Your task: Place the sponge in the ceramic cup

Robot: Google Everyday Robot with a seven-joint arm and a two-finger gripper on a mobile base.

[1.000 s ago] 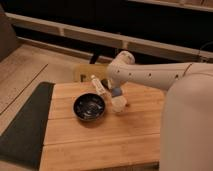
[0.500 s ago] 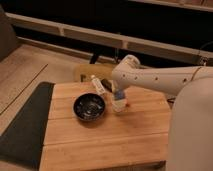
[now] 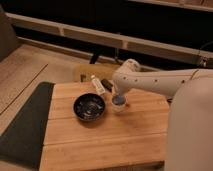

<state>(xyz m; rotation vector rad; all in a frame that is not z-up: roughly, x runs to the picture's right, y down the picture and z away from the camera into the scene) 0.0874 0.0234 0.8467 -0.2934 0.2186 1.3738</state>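
The small white ceramic cup stands on the wooden table, just right of the black bowl. A grey-blue sponge shows at the cup's mouth, apparently sitting in its top. My gripper hangs at a tilt from the white arm, directly over the cup and touching or nearly touching the sponge. Its lower part merges with the sponge and the cup's rim, so the grip is hidden.
A wide black bowl sits left of the cup. A white bottle-like object and a dark item lie behind them. The wooden table has a dark mat along its left side. My white body fills the right.
The arm's wrist has shifted slightly to the right and down over the cup. The cup, bowl and bottle have stayed where they were.
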